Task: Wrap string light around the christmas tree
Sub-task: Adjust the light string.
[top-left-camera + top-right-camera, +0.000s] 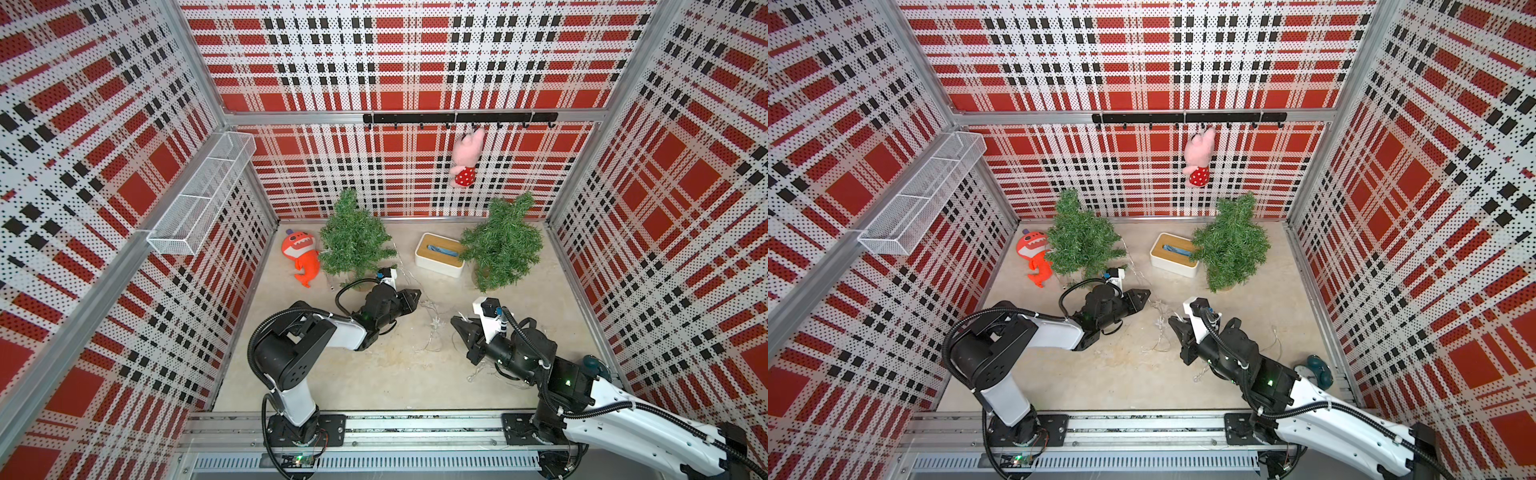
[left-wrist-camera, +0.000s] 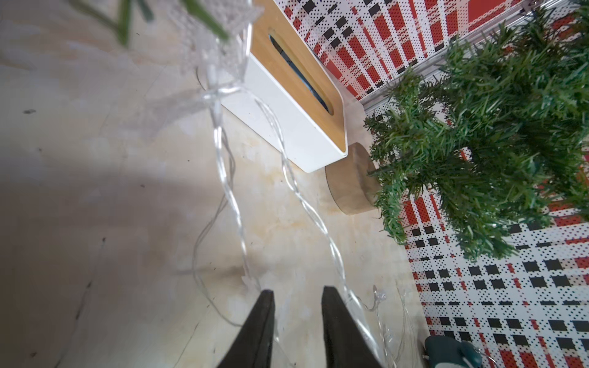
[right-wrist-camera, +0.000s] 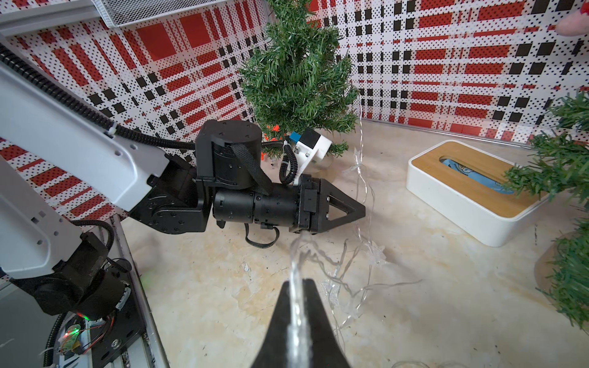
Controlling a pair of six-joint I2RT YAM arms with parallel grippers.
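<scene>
Right gripper (image 3: 298,283) is clamped on the string (image 3: 294,261), the wire pinched between its tips. Loose loops and star bulbs lie tangled on the table (image 1: 374,374) between the two arms. One strand climbs from that pile to the lower boughs of the tree (image 1: 353,241) beside the left arm; it is draped there, not yet wound round. Left gripper (image 2: 298,290) sits low over the table near the tree's base, jaws apart with a clear gap. Strands run close by its tips; whether one lies inside the gap, cannot tell. Step in hand, by my reading: the left takes the rising strand. To do it well: close on one wire only, near the tree, not on a star. The right should feed slack so the tree does not tip. Then carry the strand round behind the boughs, clear of the box (image 1: 440,259) and the second tree (image 1: 500,245).
</scene>
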